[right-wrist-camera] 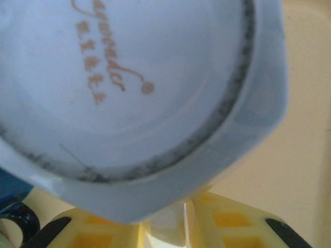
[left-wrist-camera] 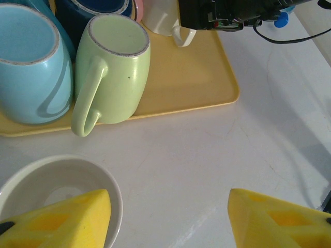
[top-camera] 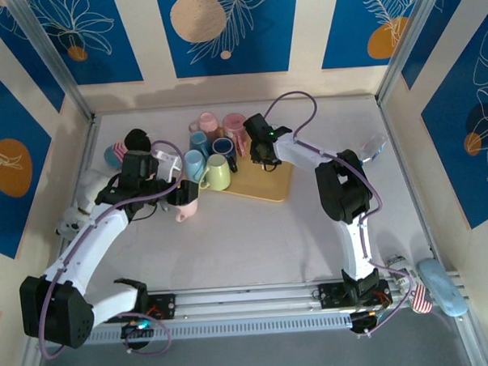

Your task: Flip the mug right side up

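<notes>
**Right jaws close on inverted white mug point(right-wrist-camera: 129, 77) at tray point(right-wrist-camera: 302, 155)**
Left jaws open, empty; best lift clear of neighbouring mugs point(top-camera: 217, 174) before rotating.

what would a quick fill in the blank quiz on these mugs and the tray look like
1. The pale green ceramic mug stands on the flat yellow tray with its mouth facing ___.
2. The white ceramic mug shows its ___ to the right wrist camera.
3. The left gripper is ___, holding nothing.
Missing words: down; base; open.
</notes>
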`<move>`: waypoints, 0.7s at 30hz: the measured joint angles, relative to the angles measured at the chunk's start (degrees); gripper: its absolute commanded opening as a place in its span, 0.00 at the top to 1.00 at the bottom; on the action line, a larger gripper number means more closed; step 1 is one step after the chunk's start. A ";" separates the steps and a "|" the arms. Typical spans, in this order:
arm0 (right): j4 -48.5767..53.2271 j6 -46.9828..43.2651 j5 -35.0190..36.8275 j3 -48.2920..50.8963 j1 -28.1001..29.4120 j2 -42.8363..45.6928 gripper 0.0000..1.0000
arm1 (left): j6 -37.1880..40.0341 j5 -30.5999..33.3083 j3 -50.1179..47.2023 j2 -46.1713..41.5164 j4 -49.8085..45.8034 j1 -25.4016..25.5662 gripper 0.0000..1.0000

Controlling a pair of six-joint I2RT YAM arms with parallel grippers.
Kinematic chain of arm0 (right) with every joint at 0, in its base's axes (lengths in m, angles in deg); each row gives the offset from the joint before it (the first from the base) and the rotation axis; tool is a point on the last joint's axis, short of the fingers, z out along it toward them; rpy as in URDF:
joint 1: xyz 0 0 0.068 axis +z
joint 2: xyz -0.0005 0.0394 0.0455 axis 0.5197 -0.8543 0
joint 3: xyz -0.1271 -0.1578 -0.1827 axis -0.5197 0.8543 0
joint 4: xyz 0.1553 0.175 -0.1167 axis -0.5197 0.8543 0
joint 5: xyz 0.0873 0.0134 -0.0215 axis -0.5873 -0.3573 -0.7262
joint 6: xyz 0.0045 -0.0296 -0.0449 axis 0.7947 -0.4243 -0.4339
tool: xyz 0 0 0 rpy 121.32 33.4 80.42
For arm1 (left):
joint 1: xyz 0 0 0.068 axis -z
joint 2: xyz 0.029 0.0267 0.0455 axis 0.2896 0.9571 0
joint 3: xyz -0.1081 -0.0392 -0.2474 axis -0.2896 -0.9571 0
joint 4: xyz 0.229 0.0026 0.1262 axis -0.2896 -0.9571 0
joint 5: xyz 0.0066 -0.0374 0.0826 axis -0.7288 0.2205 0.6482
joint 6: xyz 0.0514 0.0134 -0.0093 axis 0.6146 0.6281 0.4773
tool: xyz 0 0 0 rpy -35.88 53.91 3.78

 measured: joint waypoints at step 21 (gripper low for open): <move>-0.42 -5.75 0.92 5.05 1.09 4.31 0.98 | -2.25 0.00 -0.13 0.90 1.44 0.00 0.37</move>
